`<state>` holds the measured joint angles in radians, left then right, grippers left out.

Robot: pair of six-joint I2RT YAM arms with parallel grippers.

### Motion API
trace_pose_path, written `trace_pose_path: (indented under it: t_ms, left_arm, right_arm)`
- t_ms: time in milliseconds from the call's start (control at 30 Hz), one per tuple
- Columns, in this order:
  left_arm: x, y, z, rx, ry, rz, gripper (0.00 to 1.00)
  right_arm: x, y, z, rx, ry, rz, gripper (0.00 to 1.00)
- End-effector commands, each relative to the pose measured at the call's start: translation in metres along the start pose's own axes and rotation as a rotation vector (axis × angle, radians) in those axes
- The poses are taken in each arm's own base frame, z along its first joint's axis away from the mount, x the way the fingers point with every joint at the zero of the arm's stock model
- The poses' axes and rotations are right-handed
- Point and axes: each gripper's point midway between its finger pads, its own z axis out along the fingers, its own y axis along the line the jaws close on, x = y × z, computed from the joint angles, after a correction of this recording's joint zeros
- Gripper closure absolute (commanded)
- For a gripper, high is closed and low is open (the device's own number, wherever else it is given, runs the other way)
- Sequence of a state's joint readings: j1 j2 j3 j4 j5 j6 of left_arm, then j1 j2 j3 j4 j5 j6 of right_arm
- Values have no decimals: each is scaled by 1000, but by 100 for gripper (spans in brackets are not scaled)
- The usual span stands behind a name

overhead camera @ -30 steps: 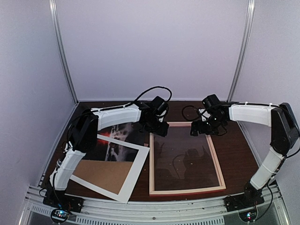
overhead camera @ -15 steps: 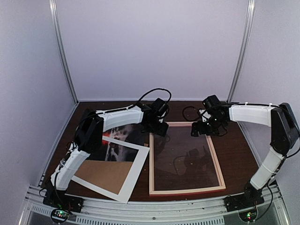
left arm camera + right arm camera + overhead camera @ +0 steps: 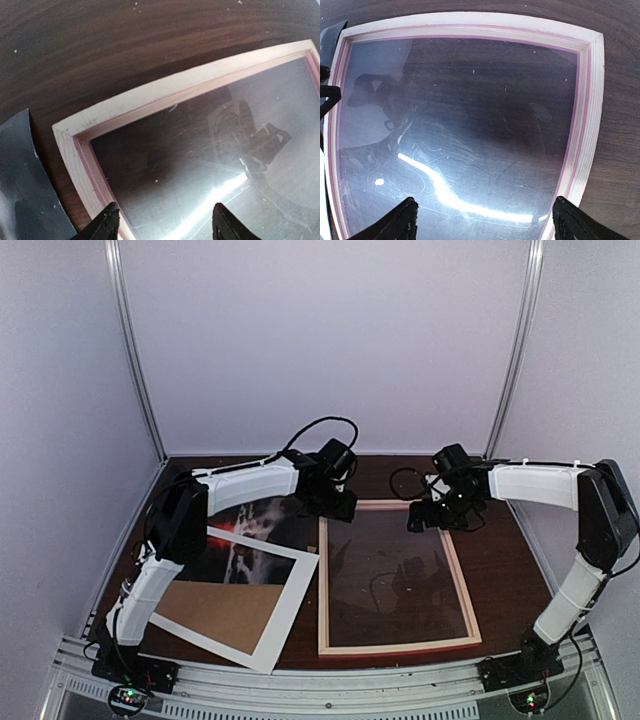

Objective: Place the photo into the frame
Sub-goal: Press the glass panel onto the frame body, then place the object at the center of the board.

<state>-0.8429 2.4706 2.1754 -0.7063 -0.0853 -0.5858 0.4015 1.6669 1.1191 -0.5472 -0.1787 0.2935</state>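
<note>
Wooden frame point(image 3: 462, 585), one; photo point(image 3: 240, 562), one; left claw point(image 3: 165, 225), right claw point(image 3: 485, 220), open.

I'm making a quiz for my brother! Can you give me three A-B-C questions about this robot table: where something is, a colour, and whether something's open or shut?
1. Where is the photo?
A) Lying left of the frame, partly under the window mat.
B) Inside the frame.
C) On the floor.

2. What colour is that mat?
A) Green.
B) White.
C) Black.

3. How do the jaws on the right arm stand?
A) Shut on the photo.
B) Shut on the frame.
C) Open, holding nothing.

Answers:
1 A: its dark print pokes out from under the mat, beside the frame.
2 B: its border is plain white.
3 C: the wrist view shows them wide apart above the frame, with nothing between them.
</note>
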Motion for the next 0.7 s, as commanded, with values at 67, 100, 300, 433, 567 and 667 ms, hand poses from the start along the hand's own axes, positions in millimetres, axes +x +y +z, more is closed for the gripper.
trace_pose_path:
  t_ms: [67,100,300,433,567,667]
  left_arm:
    - [-61,-11,-72,88,-178,-14,35]
    - [-64,-10,-77,86,-187,-11,35]
    - [-66,4,-102,51,-204,26,35]
    - [-54,15,-117,18,-171,75,35]
    - [-42,28,-138,-8,-144,101,34]
    - [-31,39,-152,-29,-132,108,33]
  right_arm:
    - [-6,-9,-1,39,-38,21,7]
    - [-6,-13,-1,58,-41,24,7]
    - [-11,-39,-9,191,-64,38,8]
    - [-8,-57,-13,234,-47,47,10]
    - [1,-68,-9,233,-9,63,13]
    - [8,-75,-4,229,25,76,17]
